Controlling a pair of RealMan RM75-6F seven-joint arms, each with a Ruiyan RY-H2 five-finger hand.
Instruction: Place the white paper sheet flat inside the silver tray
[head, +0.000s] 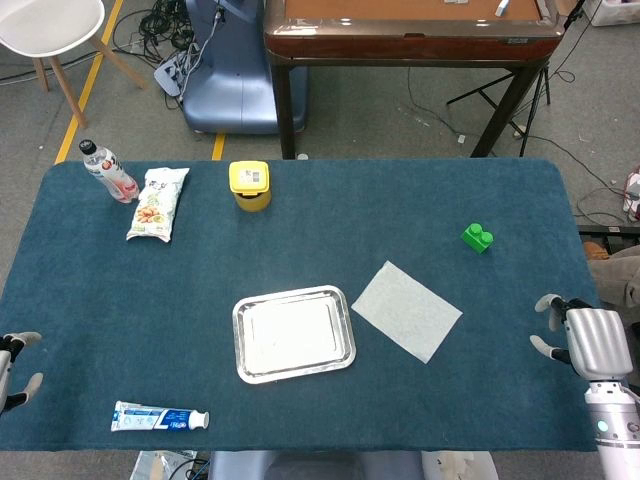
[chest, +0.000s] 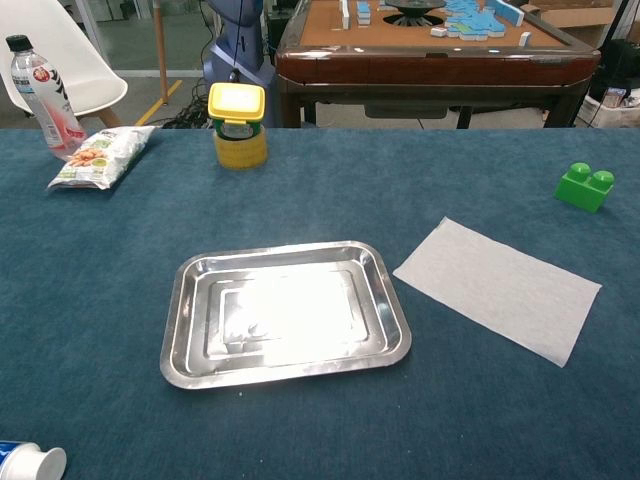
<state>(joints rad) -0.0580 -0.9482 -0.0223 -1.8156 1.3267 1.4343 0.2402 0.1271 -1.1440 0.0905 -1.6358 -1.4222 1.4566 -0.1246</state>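
Observation:
The white paper sheet lies flat on the blue cloth, just right of the silver tray. The tray holds nothing. In the head view my right hand hovers at the table's right edge, well right of the sheet, holding nothing with its fingers apart. My left hand shows only partly at the left edge, far from the tray, fingers spread and empty. Neither hand appears in the chest view.
A green block sits back right. A yellow jar, a snack bag and a bottle stand at the back left. A toothpaste tube lies near the front edge.

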